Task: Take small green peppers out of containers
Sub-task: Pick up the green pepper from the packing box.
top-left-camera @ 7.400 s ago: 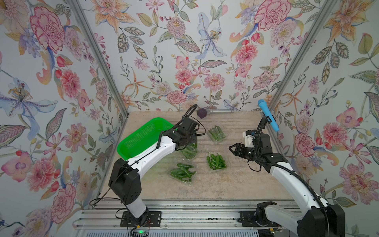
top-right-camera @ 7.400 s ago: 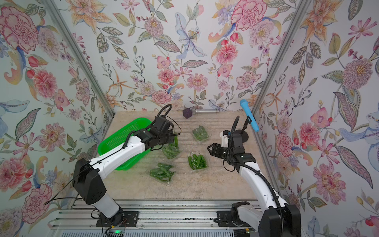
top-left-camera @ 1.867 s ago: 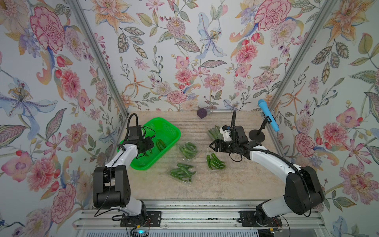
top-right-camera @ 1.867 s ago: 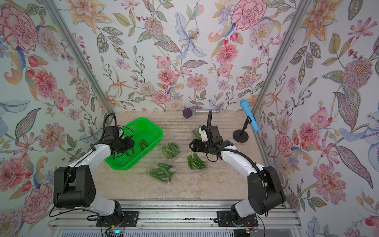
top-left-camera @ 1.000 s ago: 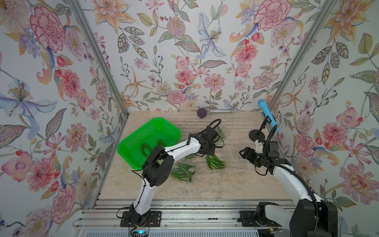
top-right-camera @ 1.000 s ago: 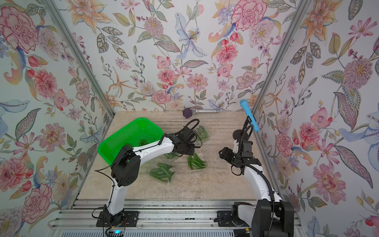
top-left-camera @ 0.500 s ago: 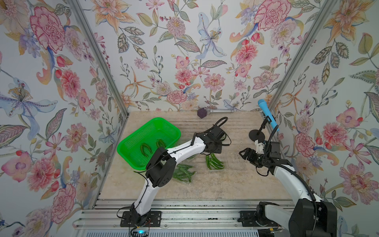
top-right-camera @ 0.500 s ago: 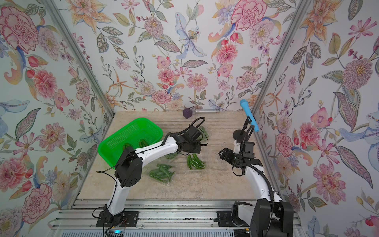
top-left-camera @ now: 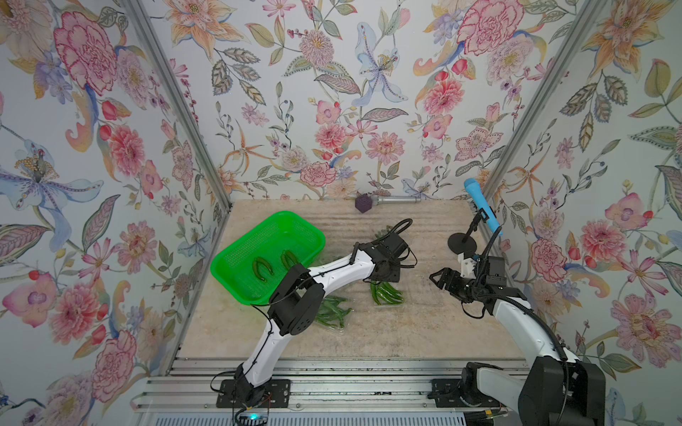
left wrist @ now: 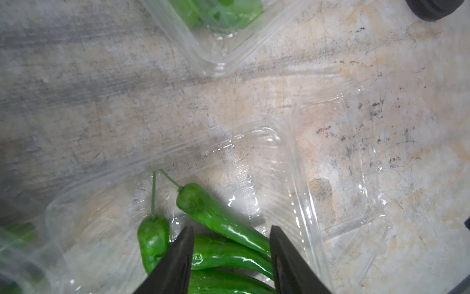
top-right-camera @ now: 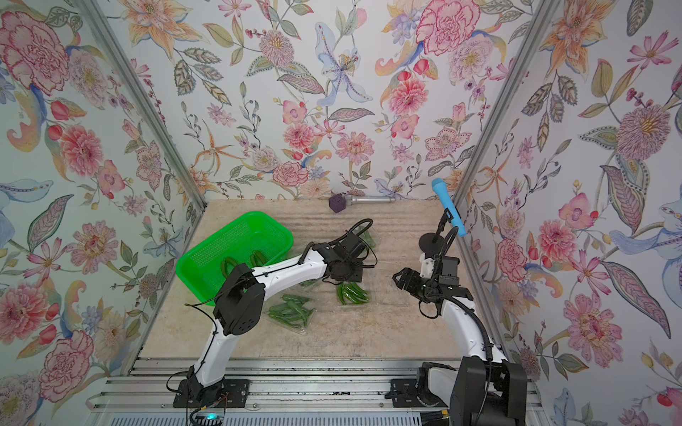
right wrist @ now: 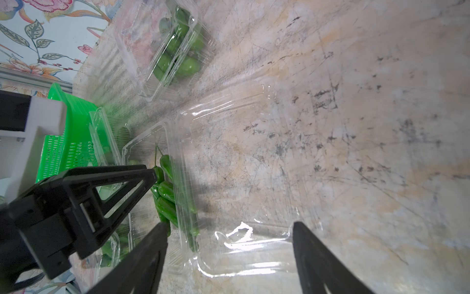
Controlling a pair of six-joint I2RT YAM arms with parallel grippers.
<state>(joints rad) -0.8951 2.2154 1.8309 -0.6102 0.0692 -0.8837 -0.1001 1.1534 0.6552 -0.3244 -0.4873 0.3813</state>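
Several small green peppers [top-left-camera: 385,293] [top-right-camera: 352,291] lie in an open clear container [left wrist: 300,178] in mid-table. My left gripper [top-left-camera: 383,278] [left wrist: 230,244] is open and down in that container. Its fingers [left wrist: 178,262] straddle the glossy peppers [left wrist: 218,219]. My right gripper [top-left-camera: 437,276] [right wrist: 229,236] is open just right of it, over the container's folded-out lid [right wrist: 241,249], holding nothing. A second container [top-left-camera: 332,311] with peppers sits nearer the front. A third container [top-left-camera: 383,232] [right wrist: 175,51] shows behind the left wrist. Four peppers [top-left-camera: 262,267] lie in the green basket [top-left-camera: 228,258].
A blue microphone [top-left-camera: 481,210] on a black stand [top-left-camera: 461,241] is at the back right, close to my right arm. A purple cube [top-left-camera: 363,203] and a silver cylinder [top-left-camera: 398,200] lie against the back wall. Another clear container [top-right-camera: 310,282] is mostly hidden under my left forearm.
Over the last second my left gripper shifted a little right and toward the front, onto the open container's peppers. My right arm has barely moved.
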